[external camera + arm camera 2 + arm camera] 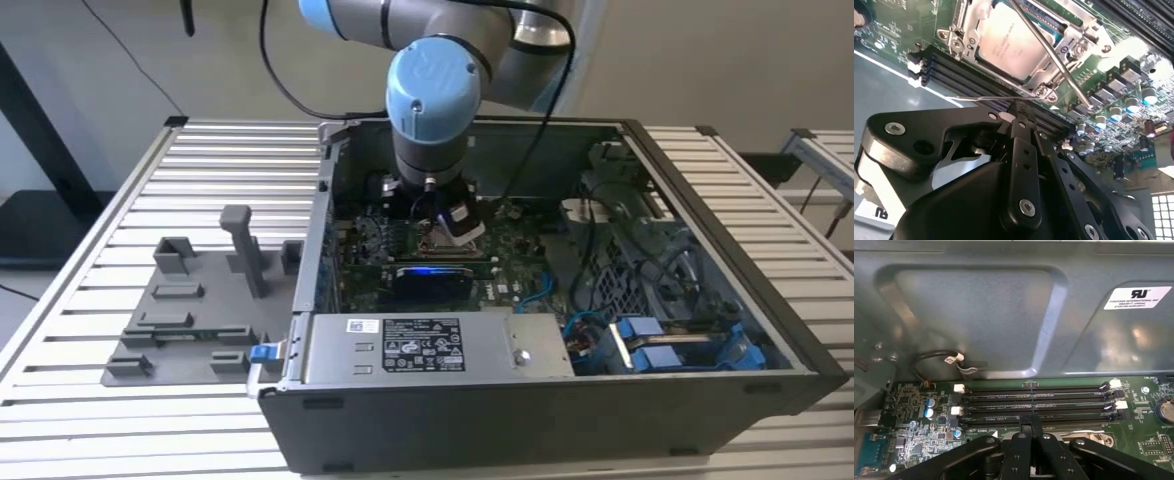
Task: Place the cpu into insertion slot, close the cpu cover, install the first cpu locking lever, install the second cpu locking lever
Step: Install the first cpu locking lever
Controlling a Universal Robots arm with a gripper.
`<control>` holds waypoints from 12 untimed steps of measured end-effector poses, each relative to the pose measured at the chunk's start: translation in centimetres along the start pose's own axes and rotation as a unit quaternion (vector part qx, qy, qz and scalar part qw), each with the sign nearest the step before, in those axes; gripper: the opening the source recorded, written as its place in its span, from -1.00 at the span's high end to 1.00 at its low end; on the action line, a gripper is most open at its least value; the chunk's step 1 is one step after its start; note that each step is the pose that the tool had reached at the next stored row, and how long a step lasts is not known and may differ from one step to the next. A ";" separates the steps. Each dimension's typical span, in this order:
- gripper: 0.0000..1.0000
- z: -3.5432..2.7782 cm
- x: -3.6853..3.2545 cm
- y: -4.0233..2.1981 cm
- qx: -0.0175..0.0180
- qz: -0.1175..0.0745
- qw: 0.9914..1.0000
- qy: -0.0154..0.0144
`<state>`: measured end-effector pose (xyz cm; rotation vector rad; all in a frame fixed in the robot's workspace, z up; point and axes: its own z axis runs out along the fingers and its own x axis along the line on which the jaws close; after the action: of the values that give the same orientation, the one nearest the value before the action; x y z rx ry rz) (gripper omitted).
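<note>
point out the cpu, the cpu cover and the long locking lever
cpu point(1009, 45): second wrist view, middle of its silver face
cpu cover point(966, 25): second wrist view, frame strip beside the chip
locking lever point(1054, 55): second wrist view, middle of the rod

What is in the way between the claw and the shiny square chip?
One thin metal lever slants over a side of the cpu. A second lever lies just ahead of the claw. The cpu sits framed by the cpu cover, and nothing else visible blocks it.
</note>
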<state>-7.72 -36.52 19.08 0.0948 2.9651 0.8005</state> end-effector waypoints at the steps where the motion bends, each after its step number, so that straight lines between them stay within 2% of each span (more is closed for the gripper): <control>1: 0.79 0.02 -0.11 0.00 0.000 0.000 1.000 0.000; 12: 0.79 0.38 -1.26 -0.11 0.003 0.000 1.000 0.000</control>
<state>-6.44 -36.52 18.76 0.0946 2.9679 0.7912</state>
